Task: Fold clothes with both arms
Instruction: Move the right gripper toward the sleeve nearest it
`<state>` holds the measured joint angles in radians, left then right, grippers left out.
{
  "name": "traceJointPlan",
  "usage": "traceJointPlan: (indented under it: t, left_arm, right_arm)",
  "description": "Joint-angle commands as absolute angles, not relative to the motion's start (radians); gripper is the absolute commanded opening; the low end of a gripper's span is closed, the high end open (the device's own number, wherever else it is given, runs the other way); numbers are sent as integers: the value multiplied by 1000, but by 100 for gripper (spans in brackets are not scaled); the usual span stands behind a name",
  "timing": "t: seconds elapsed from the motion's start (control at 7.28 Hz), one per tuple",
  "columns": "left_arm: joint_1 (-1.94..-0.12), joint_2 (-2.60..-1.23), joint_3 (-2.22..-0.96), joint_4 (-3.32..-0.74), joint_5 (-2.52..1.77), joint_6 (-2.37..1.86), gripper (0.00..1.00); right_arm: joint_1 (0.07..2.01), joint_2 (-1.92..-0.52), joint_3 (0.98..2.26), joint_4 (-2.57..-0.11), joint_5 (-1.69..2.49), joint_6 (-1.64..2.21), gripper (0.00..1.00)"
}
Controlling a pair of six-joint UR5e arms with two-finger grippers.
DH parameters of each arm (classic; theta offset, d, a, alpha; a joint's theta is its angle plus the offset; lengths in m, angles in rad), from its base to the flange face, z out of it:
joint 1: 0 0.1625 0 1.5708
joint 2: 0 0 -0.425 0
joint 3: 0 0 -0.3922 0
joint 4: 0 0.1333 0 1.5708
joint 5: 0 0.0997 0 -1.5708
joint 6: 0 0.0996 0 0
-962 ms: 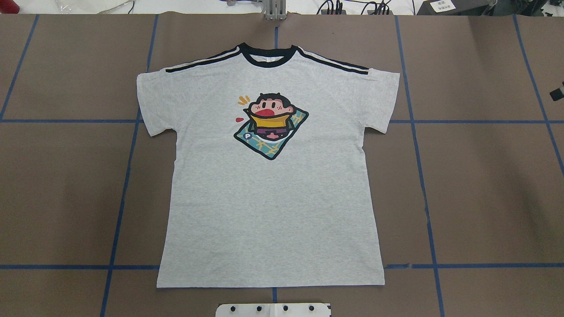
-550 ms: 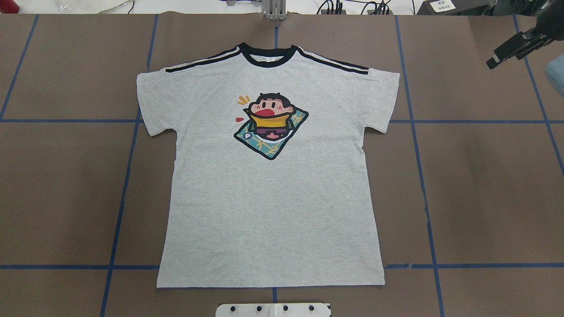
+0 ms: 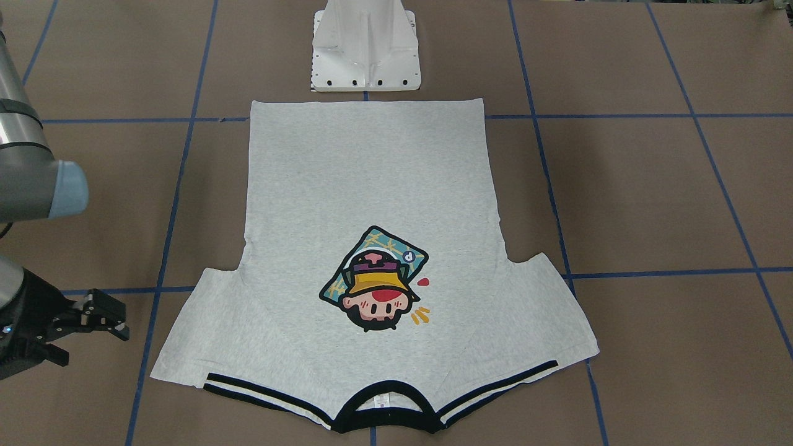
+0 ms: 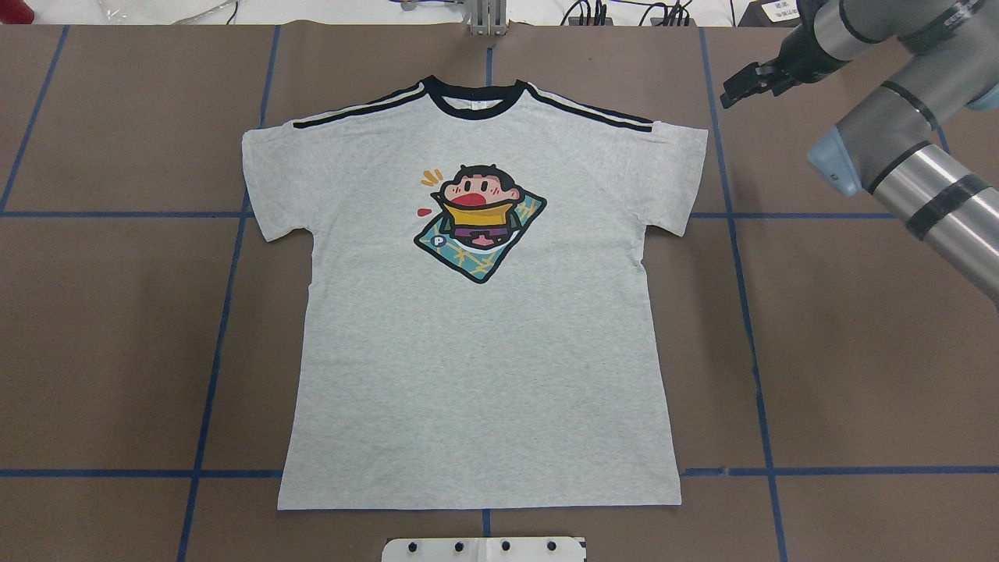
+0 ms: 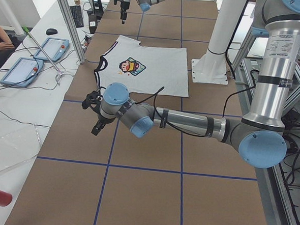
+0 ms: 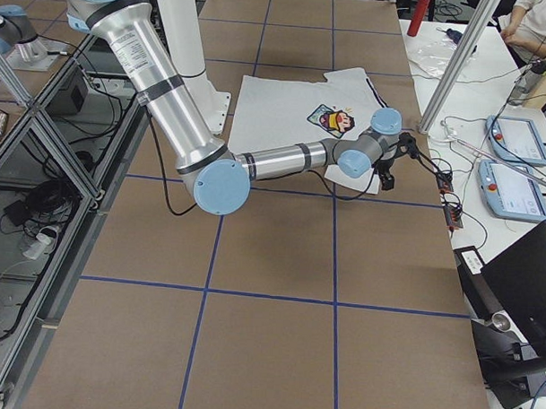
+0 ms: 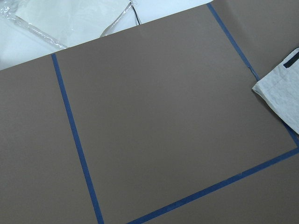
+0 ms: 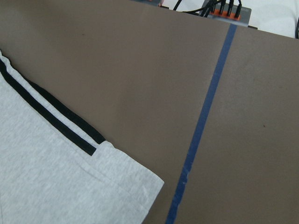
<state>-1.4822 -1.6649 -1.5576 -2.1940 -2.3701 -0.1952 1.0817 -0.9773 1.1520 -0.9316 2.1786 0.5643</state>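
The right gripper (image 4: 732, 87), jaws apart and empty, has swung in from the right edge of the desk (image 4: 858, 351) within the last second and now hovers near the right sleeve of the T-shirt (image 4: 476, 375), not touching it. The left gripper (image 5: 95, 117) hangs beyond the other sleeve; it is fully open. The shirt lies flat and unmoved at mid-desk, so I judge that folding has not started. The cartoon print (image 4: 478, 222) shows a "P"; the collar label (image 3: 382, 402) is unreadable.
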Motion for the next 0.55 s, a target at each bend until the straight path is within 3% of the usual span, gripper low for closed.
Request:
traceJointPlan:
  t: [0.0, 0.41]
  left_arm:
    - [-1482, -1667, -1539, -2244, -2370, -232, 100]
    - [-1482, -1669, -1536, -2244, -2370, -232, 100]
  right_arm:
    - [1028, -937, 1062, -882, 2100, 615, 98]
    - [971, -882, 959, -864, 2040, 624, 96]
